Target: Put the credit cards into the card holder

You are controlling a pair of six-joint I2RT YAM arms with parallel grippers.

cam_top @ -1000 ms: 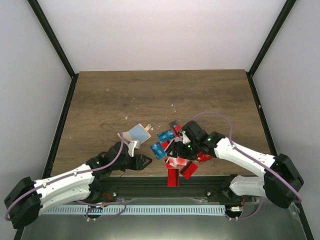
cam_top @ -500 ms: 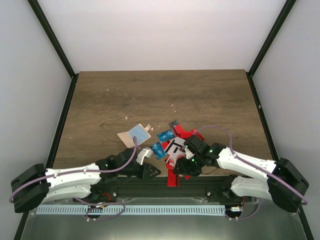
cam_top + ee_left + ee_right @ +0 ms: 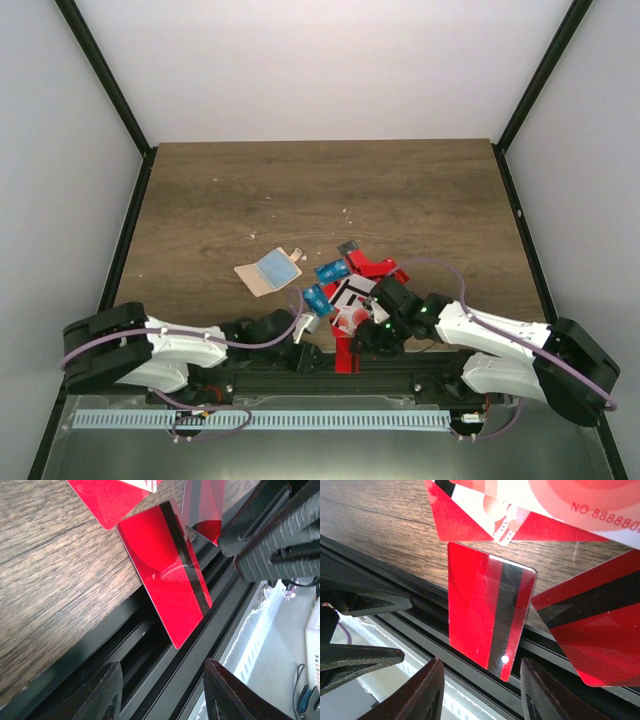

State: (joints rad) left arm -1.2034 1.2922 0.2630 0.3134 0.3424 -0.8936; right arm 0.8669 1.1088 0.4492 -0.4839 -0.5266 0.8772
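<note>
Lying flat on the wooden table (image 3: 300, 190), the tan card holder (image 3: 258, 278) carries a blue card (image 3: 276, 264); from above, it may be tucked in or merely resting on top. Nearer the arms' bases and just right of the holder, the left gripper (image 3: 162, 682) hangs over the frame rail with its fingers spread and nothing between them. Close to the holder's right side sprawls the heap of credit cards (image 3: 352, 285), mostly red with a few blue. One red card (image 3: 165, 592) with a black stripe juts off the table edge, between the two grippers. Farther right of the holder, the right gripper (image 3: 481, 680) is likewise spread and empty, facing that card. The cards look light, stiff and glossy, so they are likely slippery and hard to pinch where they lie flat. The overhanging end seems the fair place to take hold. A red-and-white card (image 3: 570, 492) reads "NO.88888", the remainder cut off by the frame.
</note>
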